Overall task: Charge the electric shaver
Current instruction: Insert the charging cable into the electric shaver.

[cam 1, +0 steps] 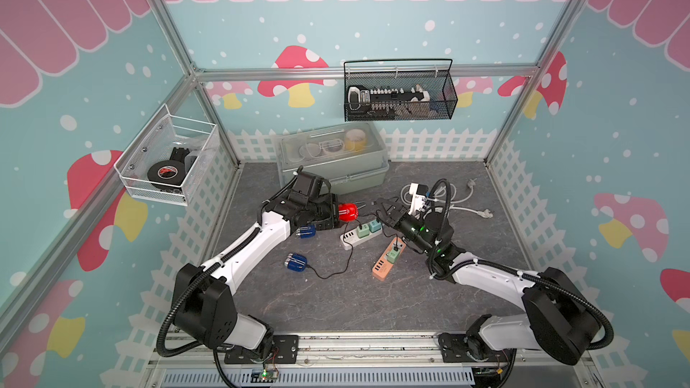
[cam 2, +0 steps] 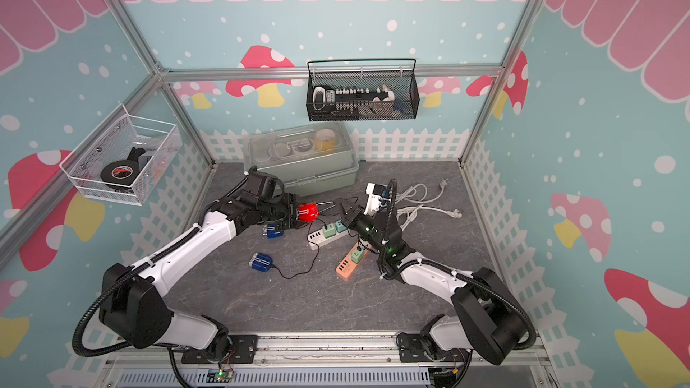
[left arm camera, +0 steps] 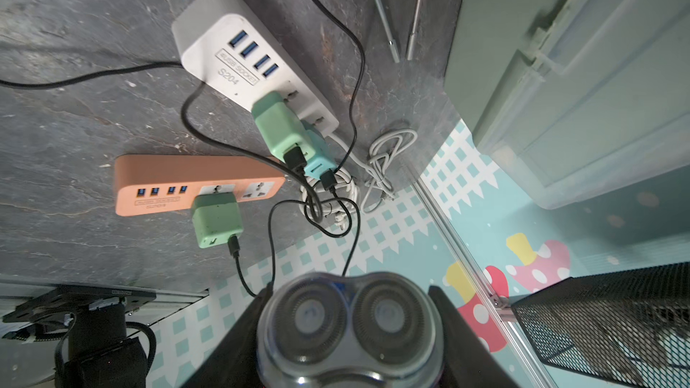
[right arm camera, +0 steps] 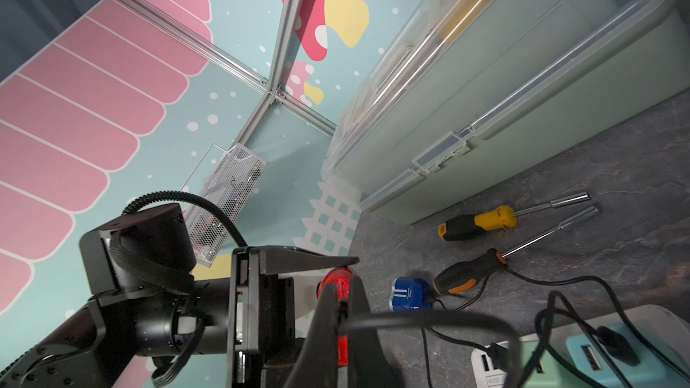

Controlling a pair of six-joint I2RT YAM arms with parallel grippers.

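Left gripper (cam 1: 338, 213): jaws about half open and clamped on the red shaver (cam 1: 348, 212). It is held off the table (cam 1: 336, 300), lying sideways, with its body toward the right arm. The left wrist view looks straight onto its round cutting heads (left arm camera: 351, 324), with a finger on each flank.

Shaver's place: mid-table, just near of the grey-green storage box (cam 1: 336, 169) and just left and far of the white power strip (cam 1: 349, 237).

Right gripper (cam 1: 378, 204): jaws fully closed, pinching the end of a black cable (right arm camera: 392, 318). In the right wrist view the tips (right arm camera: 341, 315) only overlap the shaver (right arm camera: 336, 279); the top views show a gap between them. The plug itself is hidden between the fingers, so I cannot tell whether it is seated.

White power strip: a green charger (cam 1: 362, 230) and a teal charger (cam 1: 374, 225) stand side by side in it, each with a black lead plugged in (which lead runs to the right gripper I cannot trace).

Orange power strip (cam 1: 384, 266): lies near and right of the white one and carries its own green charger (cam 1: 392, 253).

Two blue shavers are on the table. One (cam 1: 307, 230) sits under the left wrist. The other (cam 1: 297, 261) is nearer, with a black lead attached.

Two screwdrivers (right arm camera: 474, 223) (right arm camera: 463, 276) lie in front of the box.
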